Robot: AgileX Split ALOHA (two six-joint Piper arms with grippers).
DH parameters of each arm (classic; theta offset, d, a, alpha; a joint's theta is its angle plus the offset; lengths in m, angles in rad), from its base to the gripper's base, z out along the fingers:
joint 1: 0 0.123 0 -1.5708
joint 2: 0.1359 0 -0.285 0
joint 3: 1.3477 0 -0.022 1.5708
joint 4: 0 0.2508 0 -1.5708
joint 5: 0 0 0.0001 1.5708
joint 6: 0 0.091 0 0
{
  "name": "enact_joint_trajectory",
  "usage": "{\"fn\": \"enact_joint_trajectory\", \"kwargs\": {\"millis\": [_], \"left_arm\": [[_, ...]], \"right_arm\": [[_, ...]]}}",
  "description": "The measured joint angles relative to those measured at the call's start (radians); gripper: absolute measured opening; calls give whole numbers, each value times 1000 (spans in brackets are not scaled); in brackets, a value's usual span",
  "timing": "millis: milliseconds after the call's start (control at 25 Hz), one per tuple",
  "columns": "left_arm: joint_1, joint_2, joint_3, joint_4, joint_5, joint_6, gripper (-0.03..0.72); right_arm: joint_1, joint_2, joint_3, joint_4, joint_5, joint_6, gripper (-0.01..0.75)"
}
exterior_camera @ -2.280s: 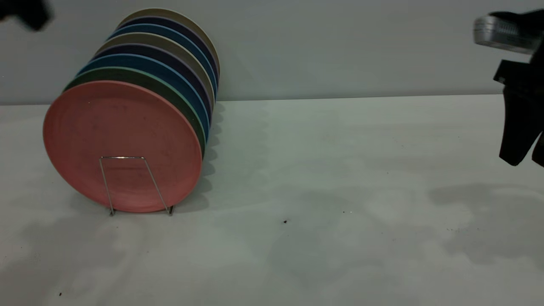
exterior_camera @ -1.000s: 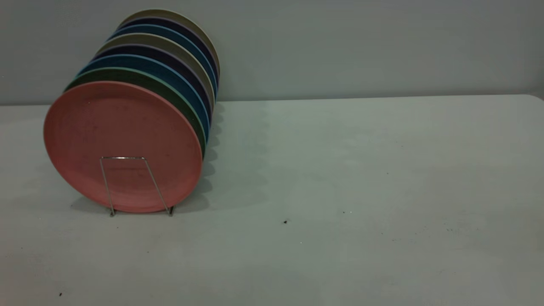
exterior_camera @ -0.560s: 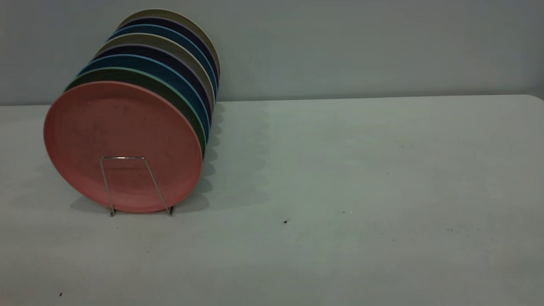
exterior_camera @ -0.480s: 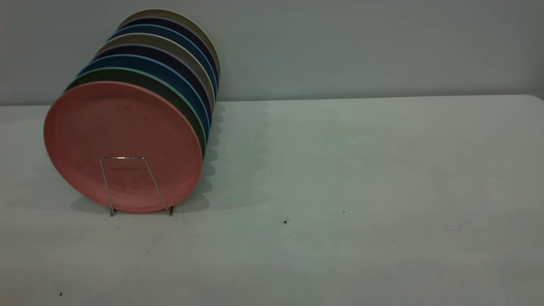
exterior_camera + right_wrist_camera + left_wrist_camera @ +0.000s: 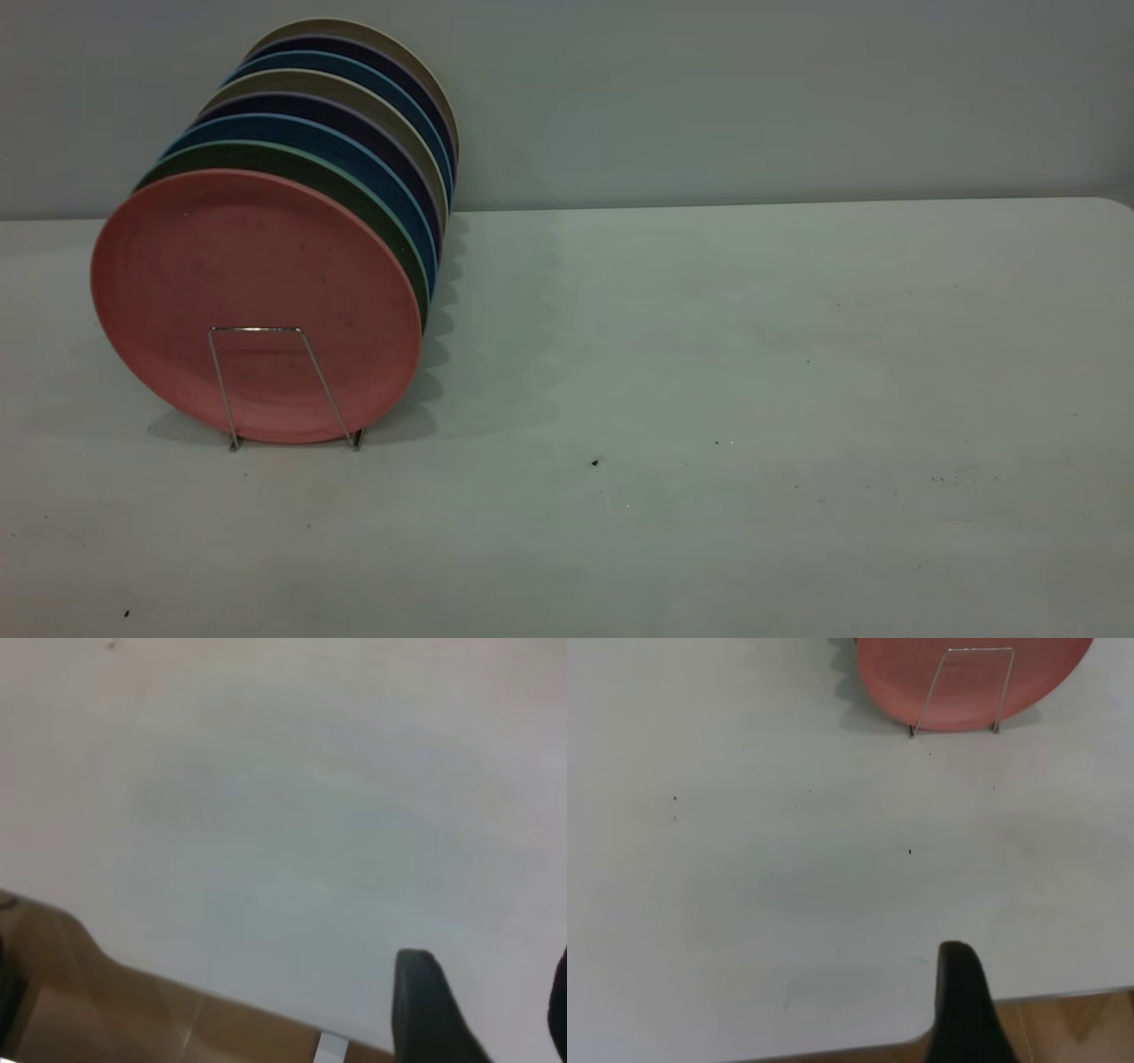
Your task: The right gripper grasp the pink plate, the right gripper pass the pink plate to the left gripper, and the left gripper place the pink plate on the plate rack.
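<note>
The pale table (image 5: 709, 354) lies broad below me. Near its far left corner eight plates stand in the plate rack (image 5: 266, 381), the pink plate (image 5: 248, 283) foremost, one green plate (image 5: 390, 221) behind. My left fingers (image 5: 966, 1010) and right fingers (image 5: 425, 1010) hover over the near edge; the left are spread wide, the right half open.

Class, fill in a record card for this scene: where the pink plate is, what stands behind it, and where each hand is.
pink plate: upright, frontmost in the plate rack, behind its front wire loop.
behind it: green plate, then more plates in a row.
left hand: above the table edge, apart from the rack.
right hand: half open, empty, above bare table.
</note>
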Motion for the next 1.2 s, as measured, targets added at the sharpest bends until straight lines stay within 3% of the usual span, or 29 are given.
{"fn": "enact_joint_trajectory", "kwargs": {"millis": [600, 920, 1200], "left_arm": [[0, 0, 9, 1, -2, 9, 497], [0, 0, 37, -56, -25, 149, 497], [0, 0, 37, -61, -25, 160, 497]], "right_arm": [[0, 0, 0, 0, -3, 0, 351], [0, 0, 0, 0, -3, 0, 351], [0, 0, 0, 1, -3, 1, 351]]}}
